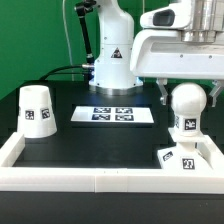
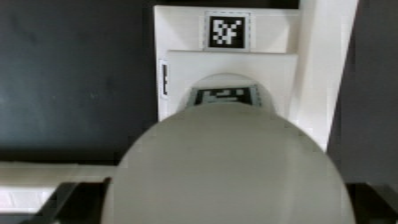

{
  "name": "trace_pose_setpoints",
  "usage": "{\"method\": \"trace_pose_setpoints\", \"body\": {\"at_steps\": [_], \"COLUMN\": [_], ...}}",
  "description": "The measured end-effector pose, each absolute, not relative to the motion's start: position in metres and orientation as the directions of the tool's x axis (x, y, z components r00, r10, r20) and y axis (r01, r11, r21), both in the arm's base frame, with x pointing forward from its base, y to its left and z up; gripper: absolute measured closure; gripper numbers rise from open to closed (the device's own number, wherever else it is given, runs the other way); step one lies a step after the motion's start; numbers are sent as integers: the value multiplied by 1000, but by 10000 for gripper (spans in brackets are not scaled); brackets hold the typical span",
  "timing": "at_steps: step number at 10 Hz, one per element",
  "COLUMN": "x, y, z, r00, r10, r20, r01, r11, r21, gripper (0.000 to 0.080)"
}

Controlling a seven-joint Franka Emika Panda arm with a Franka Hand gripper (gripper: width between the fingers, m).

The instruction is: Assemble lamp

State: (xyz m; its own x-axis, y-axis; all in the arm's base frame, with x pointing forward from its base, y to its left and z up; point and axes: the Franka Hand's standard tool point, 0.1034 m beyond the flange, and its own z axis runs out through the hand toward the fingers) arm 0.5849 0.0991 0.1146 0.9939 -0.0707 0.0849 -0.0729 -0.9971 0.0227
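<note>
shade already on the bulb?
No, in the exterior view the shade stands by itself on the table at the exterior view's left, far from the bulb on the right.

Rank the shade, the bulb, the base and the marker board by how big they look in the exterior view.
1. Marker board, the widest.
2. Shade and bulb: they look about alike, so no ranking between them.
3. Base, smallest showing, though the tray wall and the bulb hide part of it.

Bright even light, soft shadows, wrist view's near bulb (image 2: pixel 222 165) blurred
</note>
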Motion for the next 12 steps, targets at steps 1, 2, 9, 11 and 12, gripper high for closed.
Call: {"method": "trace_pose_setpoints", "body": {"at_steps": [1, 2, 9, 11, 12], "x": [585, 585, 582, 582, 582], "y": [99, 98, 98, 100, 100], "z": [114, 114, 113, 113, 114], "r00": [987, 977, 678, 517, 432], "r10": [-139, -195, -733, -856, -902], "r20": [86, 87, 58, 18, -6], "r01": [-141, -196, -731, -853, -899], "r11": [-990, -980, -681, -517, -431], "r21": [17, 12, -48, -69, -78], "gripper": [220, 219, 219, 219, 219]}}
